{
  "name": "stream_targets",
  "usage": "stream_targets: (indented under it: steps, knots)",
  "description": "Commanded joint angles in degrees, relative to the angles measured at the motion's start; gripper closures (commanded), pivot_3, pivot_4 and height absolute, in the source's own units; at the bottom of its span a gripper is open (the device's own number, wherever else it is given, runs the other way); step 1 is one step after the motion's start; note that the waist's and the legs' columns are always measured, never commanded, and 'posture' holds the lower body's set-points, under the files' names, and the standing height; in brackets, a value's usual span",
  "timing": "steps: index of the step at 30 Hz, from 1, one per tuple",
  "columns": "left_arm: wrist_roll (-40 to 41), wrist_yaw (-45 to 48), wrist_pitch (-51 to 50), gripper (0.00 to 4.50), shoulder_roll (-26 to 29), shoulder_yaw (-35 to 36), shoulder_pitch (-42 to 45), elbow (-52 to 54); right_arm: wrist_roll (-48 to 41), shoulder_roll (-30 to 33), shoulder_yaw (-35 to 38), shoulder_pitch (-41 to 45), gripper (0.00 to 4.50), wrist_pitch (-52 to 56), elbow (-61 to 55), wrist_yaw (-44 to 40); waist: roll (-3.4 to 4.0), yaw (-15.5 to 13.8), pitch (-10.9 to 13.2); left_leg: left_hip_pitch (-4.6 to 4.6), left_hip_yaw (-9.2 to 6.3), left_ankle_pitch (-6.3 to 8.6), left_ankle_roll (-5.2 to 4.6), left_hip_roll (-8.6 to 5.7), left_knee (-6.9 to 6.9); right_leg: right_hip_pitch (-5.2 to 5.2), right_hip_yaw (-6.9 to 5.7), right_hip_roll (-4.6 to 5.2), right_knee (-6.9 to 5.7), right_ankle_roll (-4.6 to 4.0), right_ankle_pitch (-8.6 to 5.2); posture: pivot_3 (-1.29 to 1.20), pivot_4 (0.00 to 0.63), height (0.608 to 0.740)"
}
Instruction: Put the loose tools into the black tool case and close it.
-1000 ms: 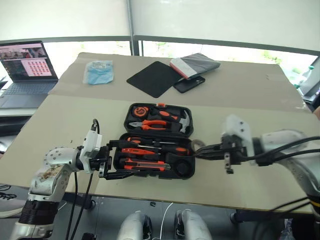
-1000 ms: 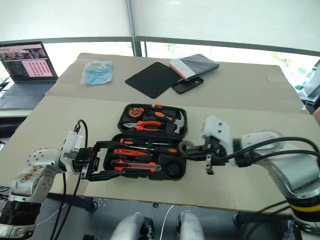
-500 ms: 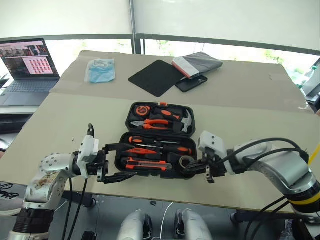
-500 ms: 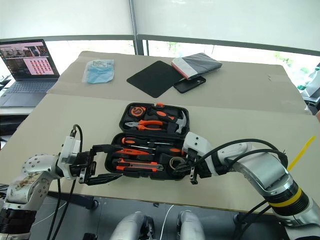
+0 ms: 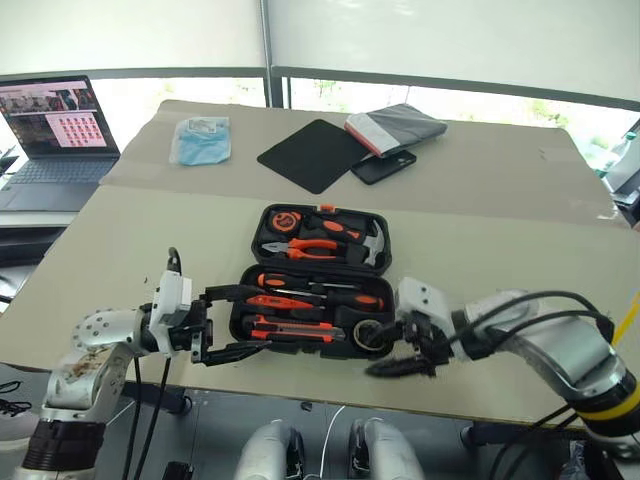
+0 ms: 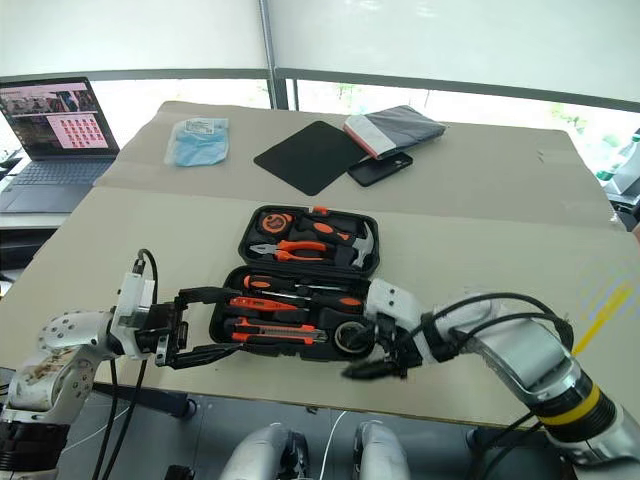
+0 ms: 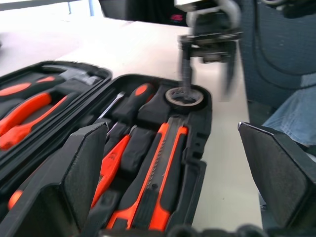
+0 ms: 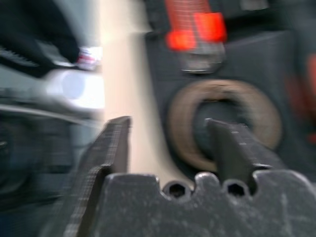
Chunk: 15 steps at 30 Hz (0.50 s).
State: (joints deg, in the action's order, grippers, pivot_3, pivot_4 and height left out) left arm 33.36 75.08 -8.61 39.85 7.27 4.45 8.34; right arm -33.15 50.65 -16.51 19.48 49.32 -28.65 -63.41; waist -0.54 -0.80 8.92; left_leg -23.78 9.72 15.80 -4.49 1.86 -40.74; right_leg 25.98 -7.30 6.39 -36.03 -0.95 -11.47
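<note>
The black tool case [image 5: 257,230] lies open at the middle of the table. Its near half holds the orange-and-black screwdrivers [image 5: 320,284], the utility knife [image 5: 290,332] and the dark tape roll [image 5: 368,333] in the near-right recess. My right gripper [image 5: 385,352] is open at that corner. One of its fingers [image 8: 237,143] reaches into the hole of the tape roll [image 8: 222,123], and the other hangs outside the case over the table. My left gripper [image 5: 248,320] stands wide open and level, its fingers [image 7: 84,168] straddling the case's near-left corner.
The far half of the case holds a hammer [image 5: 368,240], pliers [image 5: 300,247] and an orange tape measure [image 5: 283,220]. Behind it lie a flat black mat [image 5: 315,155], a phone [image 5: 383,165], a grey pouch [image 5: 395,128] and a blue packet [image 5: 200,140]. A laptop [image 5: 55,130] stands far left.
My right gripper came down and back with the tape roll, set it in the case's near-right recess and opened. The left gripper has stayed put.
</note>
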Motion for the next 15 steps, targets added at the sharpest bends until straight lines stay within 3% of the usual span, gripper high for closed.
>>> stream_targets:
  steps: [1,3,6,11,15]
  knots:
    - [-0.89,-2.61,0.73,0.00,0.59,3.03,0.04,-2.20,-4.34,0.86,9.05,-2.11,0.86,-5.66,-0.28,-3.86,-0.02,0.08,0.01,0.00,0.01,0.00,0.00,0.00,-0.01,-0.01,0.01,0.00,0.00,0.01,0.00,0.00,0.150,0.740]
    - [-4.88,-8.48,1.22,0.00,1.00,4.68,2.18,-7.86,-5.61,-0.39,15.88,-3.14,0.86,-8.06,3.96,-2.57,-0.02,0.13,0.01,0.02,0.01,0.02,0.02,0.00,-0.05,-0.05,0.02,0.02,0.00,0.07,0.04,0.00,0.150,0.740]
    - [-8.79,-18.80,1.87,0.64,-0.21,7.80,6.13,-15.25,-4.49,-4.58,23.07,-3.95,0.79,-14.41,10.93,1.16,-0.15,0.07,0.04,0.04,0.00,0.17,0.27,0.00,-0.06,-0.05,0.01,0.02,0.00,0.09,0.16,0.00,0.150,0.740]
    - [-12.31,-27.92,1.35,2.51,-2.62,8.13,10.53,-19.14,6.67,-7.99,22.00,-6.16,0.79,-29.01,19.71,3.75,-0.19,-0.03,0.03,0.04,0.03,-0.07,0.13,-0.04,0.00,-0.08,0.04,0.02,-0.02,0.10,0.23,0.00,0.150,0.740]
    - [-15.39,-29.71,-0.48,4.07,-3.73,4.38,13.97,-21.46,15.18,-11.54,17.83,-4.48,1.89,-36.99,26.32,8.12,-0.19,0.24,0.03,0.01,0.22,-0.23,-0.14,-0.06,0.00,-0.03,0.05,-0.16,-0.05,0.09,0.23,0.00,0.150,0.740]
